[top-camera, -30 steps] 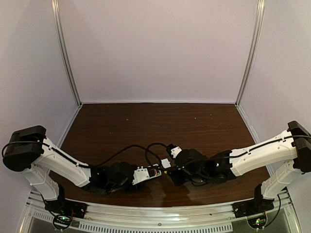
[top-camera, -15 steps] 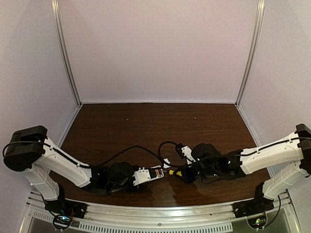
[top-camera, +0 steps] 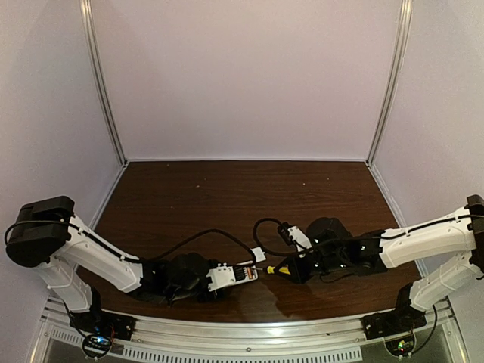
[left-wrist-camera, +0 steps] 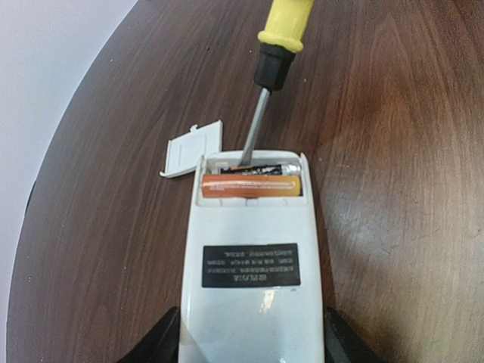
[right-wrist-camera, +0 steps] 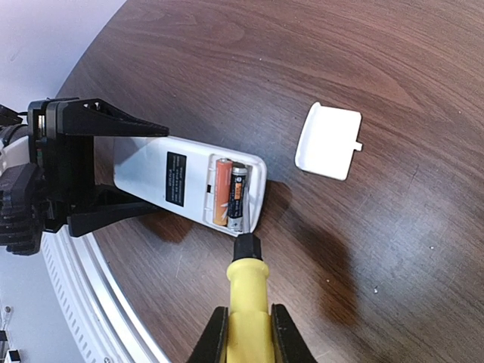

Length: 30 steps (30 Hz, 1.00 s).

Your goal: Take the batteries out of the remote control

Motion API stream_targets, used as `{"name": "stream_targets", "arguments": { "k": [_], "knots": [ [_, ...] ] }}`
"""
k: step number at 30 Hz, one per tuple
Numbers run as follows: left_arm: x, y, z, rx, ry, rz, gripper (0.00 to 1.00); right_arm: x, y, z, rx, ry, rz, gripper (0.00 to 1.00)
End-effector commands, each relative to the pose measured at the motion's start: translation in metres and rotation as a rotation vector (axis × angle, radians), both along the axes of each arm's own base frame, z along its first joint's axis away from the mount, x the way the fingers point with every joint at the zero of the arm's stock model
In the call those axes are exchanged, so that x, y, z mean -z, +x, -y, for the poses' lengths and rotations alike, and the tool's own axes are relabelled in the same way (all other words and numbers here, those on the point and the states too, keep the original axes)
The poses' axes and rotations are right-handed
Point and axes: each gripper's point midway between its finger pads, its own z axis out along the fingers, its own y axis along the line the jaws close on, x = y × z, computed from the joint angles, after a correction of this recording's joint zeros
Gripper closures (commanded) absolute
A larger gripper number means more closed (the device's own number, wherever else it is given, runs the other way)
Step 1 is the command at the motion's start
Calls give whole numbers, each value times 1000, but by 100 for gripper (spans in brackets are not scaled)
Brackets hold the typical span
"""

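Yellow-handled screwdriver [right-wrist-camera: 246, 291], clamped in right tool [right-wrist-camera: 246, 333], touches dark battery [left-wrist-camera: 250, 181] inside flat white remote control [left-wrist-camera: 249, 227], gripped by left tool [left-wrist-camera: 253, 346].

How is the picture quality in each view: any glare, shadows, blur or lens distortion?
Top external: even, soft light, but the remote control looks small and coarse. Left wrist: sharp on the batteries, with one small glare spot on the remote's shell. Right wrist: the straight table edge bends into a curve, and soft dark shadows lie beside the screwdriver.

The right hand [right-wrist-camera: 247, 327] clamps a yellow screwdriver [right-wrist-camera: 246, 291], tip at the batteries [right-wrist-camera: 231, 193] inside the remote control [right-wrist-camera: 162, 170].
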Motion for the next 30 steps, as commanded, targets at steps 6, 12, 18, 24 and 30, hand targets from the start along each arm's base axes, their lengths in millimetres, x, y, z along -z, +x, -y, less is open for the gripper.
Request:
{"name": "stream_targets", "arguments": {
  "k": [6, 12, 18, 24, 30],
  "knots": [
    [-19, -14, 27, 88, -93, 2, 100, 14, 18, 30, 121, -147, 17, 100],
    [-18, -9, 24, 70, -93, -6, 100, -7, 22, 31, 137, -172, 52, 100],
    [-16, -8, 25, 70, -90, -11, 100, -35, 20, 31, 134, -169, 92, 100],
    [-15, -7, 25, 68, -88, -15, 100, -42, 14, 34, 138, -180, 112, 100],
    [-13, -8, 26, 71, -85, -19, 100, -32, 10, 34, 134, -181, 105, 100]
  ]
}}
